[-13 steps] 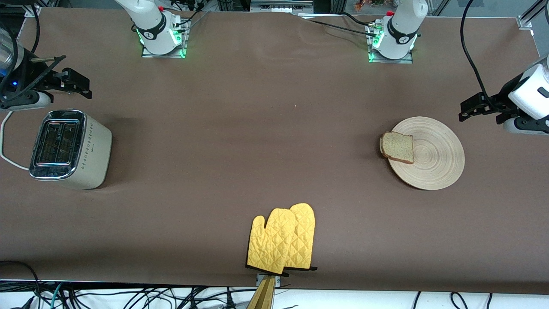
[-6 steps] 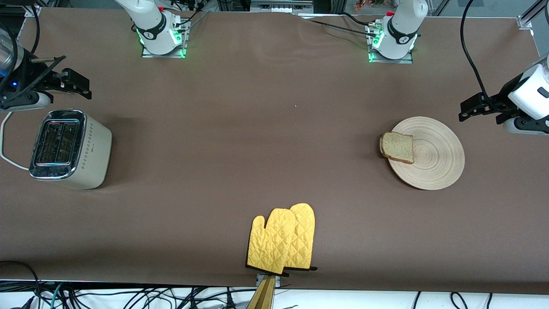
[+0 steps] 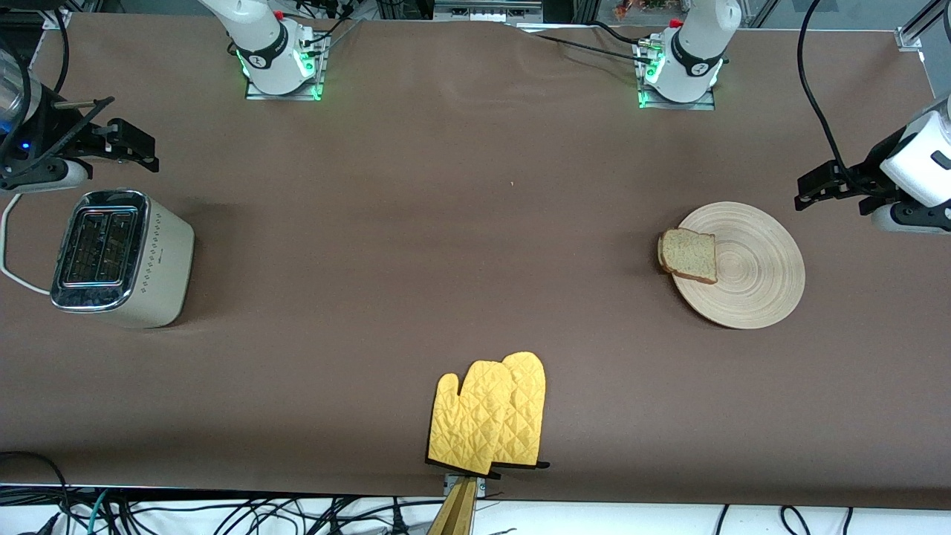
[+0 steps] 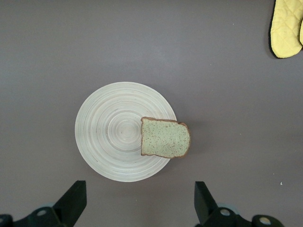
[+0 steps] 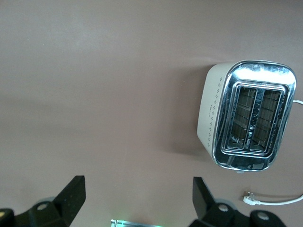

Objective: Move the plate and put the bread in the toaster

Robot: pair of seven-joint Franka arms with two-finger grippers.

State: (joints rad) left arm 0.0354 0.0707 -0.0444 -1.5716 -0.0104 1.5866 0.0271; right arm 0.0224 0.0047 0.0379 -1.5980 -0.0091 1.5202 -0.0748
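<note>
The round tan wooden plate (image 3: 750,271) (image 4: 109,137) lies toward the left arm's end of the table. A square slice of bread (image 3: 689,255) (image 4: 165,138) rests on its rim, overhanging toward the right arm's end. The cream toaster (image 3: 119,256) (image 5: 248,115) stands at the right arm's end, its two slots empty. My left gripper (image 3: 831,195) (image 4: 140,203) hangs open over bare table beside the plate, holding nothing. My right gripper (image 3: 130,145) (image 5: 137,201) hangs open over bare table beside the toaster, also holding nothing.
A pair of yellow oven mitts (image 3: 490,416) (image 4: 286,28) lies at the table's edge nearest the front camera, midway along. The toaster's white cord (image 3: 9,245) (image 5: 274,201) trails off the right arm's end. Brown cloth covers the table (image 3: 446,260).
</note>
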